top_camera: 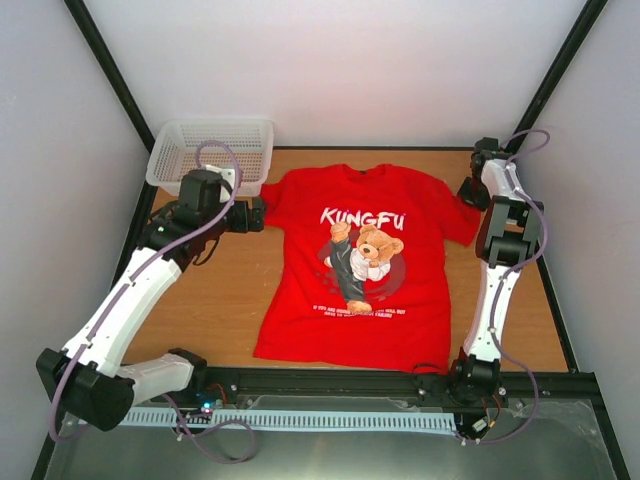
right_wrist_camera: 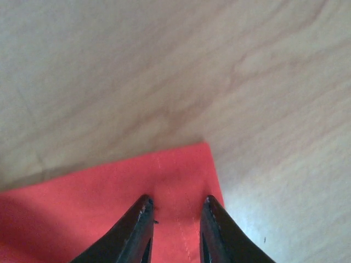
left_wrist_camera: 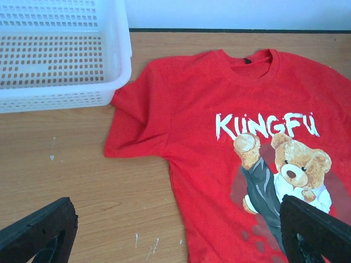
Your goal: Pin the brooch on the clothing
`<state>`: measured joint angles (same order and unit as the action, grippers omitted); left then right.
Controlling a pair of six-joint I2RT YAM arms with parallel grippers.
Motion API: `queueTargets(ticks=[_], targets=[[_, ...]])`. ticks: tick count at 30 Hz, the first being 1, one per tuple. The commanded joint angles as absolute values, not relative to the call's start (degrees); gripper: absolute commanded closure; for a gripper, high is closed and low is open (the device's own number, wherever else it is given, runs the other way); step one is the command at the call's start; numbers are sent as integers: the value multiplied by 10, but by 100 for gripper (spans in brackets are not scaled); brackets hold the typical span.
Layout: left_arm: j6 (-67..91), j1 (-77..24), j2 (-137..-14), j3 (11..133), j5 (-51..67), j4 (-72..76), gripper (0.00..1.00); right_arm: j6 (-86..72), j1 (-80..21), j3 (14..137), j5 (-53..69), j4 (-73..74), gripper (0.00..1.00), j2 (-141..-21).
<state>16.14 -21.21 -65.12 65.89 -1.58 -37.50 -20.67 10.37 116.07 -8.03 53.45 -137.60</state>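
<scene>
The red T-shirt lies flat on the table, printed with white "KUNGFU" lettering and a kicking bear. It also fills the right of the left wrist view. No brooch shows in any view. My left gripper hovers at the shirt's left sleeve; its jaws are spread wide and empty, one finger over bare wood, the other finger over the bear print. My right gripper is at the right sleeve; its tips stand a narrow gap apart over the sleeve corner, with flat cloth between them.
A white mesh basket stands at the back left, touching the left sleeve in the left wrist view; nothing shows inside it. Enclosure walls stand close on both sides and behind. A black rail runs along the near edge.
</scene>
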Motion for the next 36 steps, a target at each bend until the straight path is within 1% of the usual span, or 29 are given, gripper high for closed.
queueTargets(ticks=[1,5,7,8,10,12,15,18,21,23,28,31,36], targets=[[146,-208,-665,709,-20,-396,0,-195,107,1256,-127,565,76,-1442],[143,-208,-678,727,-16,-400,0,-177,107,1448,-113,622,74,-1514],[142,-208,-690,749,-9,-406,0,-180,106,1487,-97,642,73,-1502],[142,-208,-694,756,-3,-407,0,-181,104,1476,-89,639,72,-1478],[151,-208,-705,765,0,-404,0,-181,93,1406,-74,615,70,-1409],[157,-207,-715,766,8,-396,0,-167,71,1298,-50,575,62,-1329],[157,-207,-731,772,23,-391,0,-143,26,1188,-20,544,46,-1242],[155,-207,-740,773,29,-386,0,-124,-21,1133,26,547,34,-1203],[151,-207,-743,773,30,-384,0,-108,-77,1108,32,549,26,-1192],[148,-206,-741,773,26,-388,0,-104,-111,1109,29,545,21,-1204],[130,-207,-725,769,2,-401,0,-102,-196,1172,7,577,17,-1269],[123,-207,-711,759,-10,-401,0,-106,-229,1217,0,586,17,-1306],[122,-206,-706,749,-11,-400,0,-121,-253,1281,-7,601,16,-1373]])
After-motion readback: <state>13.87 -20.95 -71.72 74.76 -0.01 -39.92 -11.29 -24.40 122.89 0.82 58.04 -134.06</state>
